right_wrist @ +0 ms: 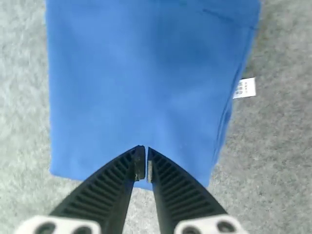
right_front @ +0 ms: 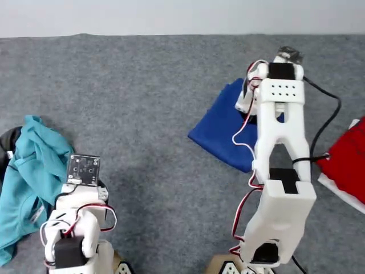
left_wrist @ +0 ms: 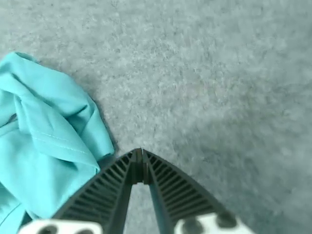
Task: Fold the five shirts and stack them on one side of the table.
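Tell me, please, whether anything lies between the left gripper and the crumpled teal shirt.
Nothing visible does: the shut left gripper hangs beside the crumpled teal shirt, with bare grey felt tabletop around its tips.

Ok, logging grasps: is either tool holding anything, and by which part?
Nothing held: left tool shut beside the crumpled teal shirt, right tool shut over the folded blue shirt.

Grey fuzzy table top (right_front: 142,103), pale wall (right_front: 171,16) behind it

The top looks like short carpet or felt, same speckled grey all over, and the wall's a plain whitish band running along the far edge.
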